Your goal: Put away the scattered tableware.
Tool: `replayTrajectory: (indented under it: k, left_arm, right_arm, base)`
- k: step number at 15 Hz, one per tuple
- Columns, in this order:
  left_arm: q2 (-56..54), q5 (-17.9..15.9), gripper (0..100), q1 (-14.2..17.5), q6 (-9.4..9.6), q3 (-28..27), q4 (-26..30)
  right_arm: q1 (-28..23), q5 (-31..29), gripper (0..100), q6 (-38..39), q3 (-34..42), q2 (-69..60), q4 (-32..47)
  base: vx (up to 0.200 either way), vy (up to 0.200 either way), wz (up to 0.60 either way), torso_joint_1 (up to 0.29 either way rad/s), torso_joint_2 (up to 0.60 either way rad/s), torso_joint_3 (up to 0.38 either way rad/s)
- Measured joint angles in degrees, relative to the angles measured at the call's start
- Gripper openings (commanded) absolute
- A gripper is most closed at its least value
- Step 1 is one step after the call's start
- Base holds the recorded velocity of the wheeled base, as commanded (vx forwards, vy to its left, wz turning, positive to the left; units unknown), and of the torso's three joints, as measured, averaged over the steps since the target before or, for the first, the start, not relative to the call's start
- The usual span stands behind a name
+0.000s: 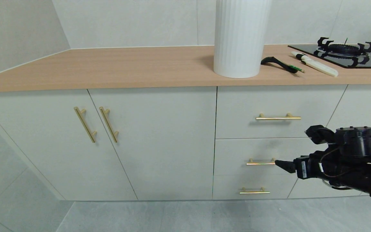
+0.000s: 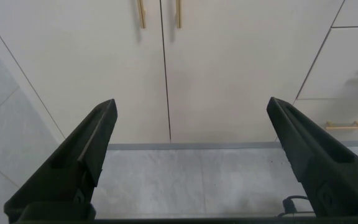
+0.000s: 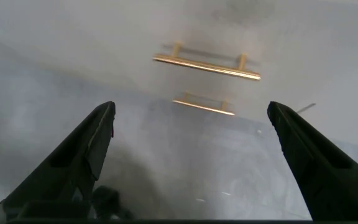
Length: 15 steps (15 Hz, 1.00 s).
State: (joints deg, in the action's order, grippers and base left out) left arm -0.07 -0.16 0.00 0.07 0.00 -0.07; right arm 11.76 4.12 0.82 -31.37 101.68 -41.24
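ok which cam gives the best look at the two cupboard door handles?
Head view: both cupboard door handles show at full length, side by side where the two doors meet. The left wrist view catches just their lower ends, cut off by the picture's edge. The right wrist view faces the drawer handles instead.

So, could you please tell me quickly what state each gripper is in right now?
Left gripper: open, holding nothing.
Right gripper: open, holding nothing.

Head camera high, wrist cameras low, all facing cabinets (image 1: 153, 141)
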Motion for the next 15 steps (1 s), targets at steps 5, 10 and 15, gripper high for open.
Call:
replayTrajectory:
  k: [5, 10, 15]
  left_arm:
    - [0.0, 0.0, 100, 0.0, 0.0, 0.0, 0.0]
    - [0.0, 0.0, 100, 0.0, -0.05, 0.0, 0.0]
    - [0.0, 0.0, 100, 0.0, -0.02, 0.0, 0.0]
  right_arm:
    - [0.7, -6.8, 100, 0.7, -0.1, 11.8, -14.6]
    - [1.5, -10.9, 100, 4.9, -3.3, 20.7, -20.7]
    - [1.7, -12.8, 100, 5.2, -8.0, 28.3, -24.6]
  base:
    - [0.0, 0.0, 0.0, 0.0, 0.0, 0.0]
    - [0.0, 0.0, 0.0, 0.0, 0.0, 0.0]
    - [0.0, 0.0, 0.0, 0.0, 0.0, 0.0]
